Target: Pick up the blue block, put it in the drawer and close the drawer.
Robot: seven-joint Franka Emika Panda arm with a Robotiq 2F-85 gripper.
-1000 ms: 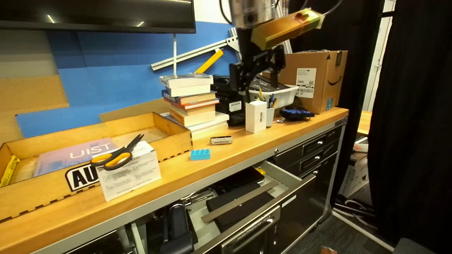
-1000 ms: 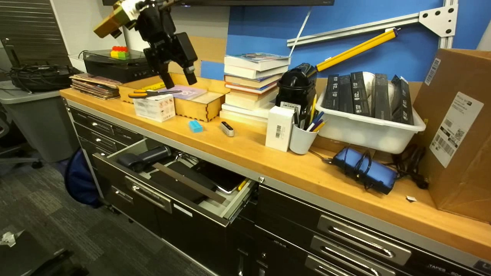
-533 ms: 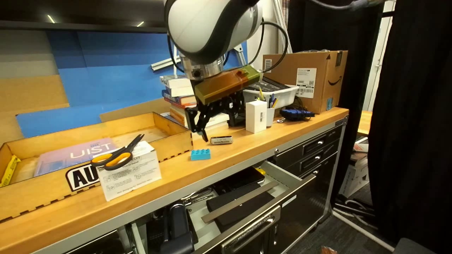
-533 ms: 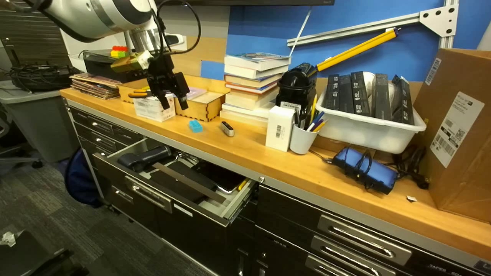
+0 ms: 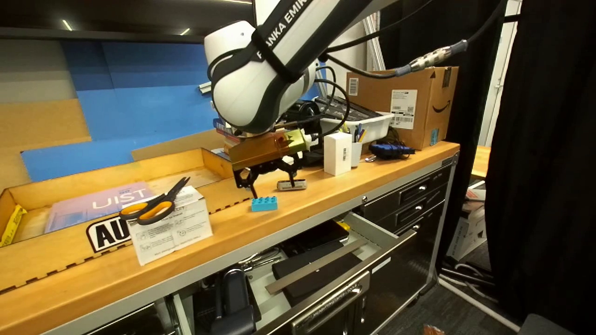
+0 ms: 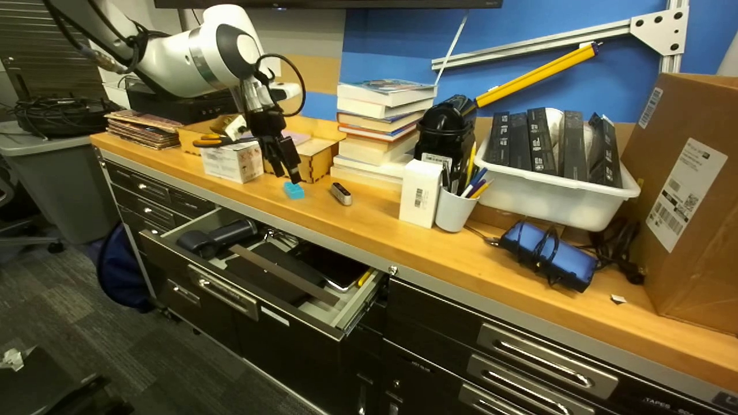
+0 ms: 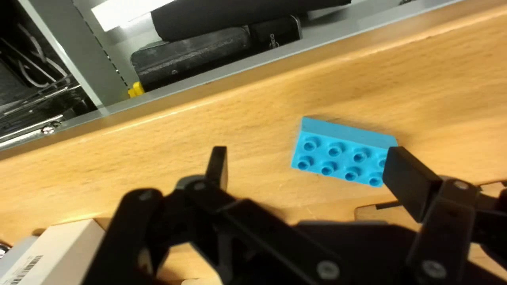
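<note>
The blue block (image 5: 264, 204) is a small cyan brick with studs, lying flat on the wooden bench top near its front edge. It also shows in an exterior view (image 6: 293, 191) and in the wrist view (image 7: 336, 154). My gripper (image 5: 274, 190) is open and empty, just above and behind the block; it also shows in an exterior view (image 6: 287, 176). In the wrist view my gripper (image 7: 307, 158) has its fingers wide apart, and the right finger covers the block's right end. The drawer (image 6: 173, 259) stands pulled out below the bench edge, with black items inside.
A small silver device (image 5: 292, 185) lies just behind the block. A white carton with scissors (image 5: 172, 228), a wooden tray (image 5: 228, 190) and a book stack (image 6: 377, 129) stand near. A white box (image 5: 337, 153) and a pen cup (image 6: 455, 210) stand further along the bench.
My gripper has come down from high above the bench to just over the block, staying open. The block and the drawer have not moved.
</note>
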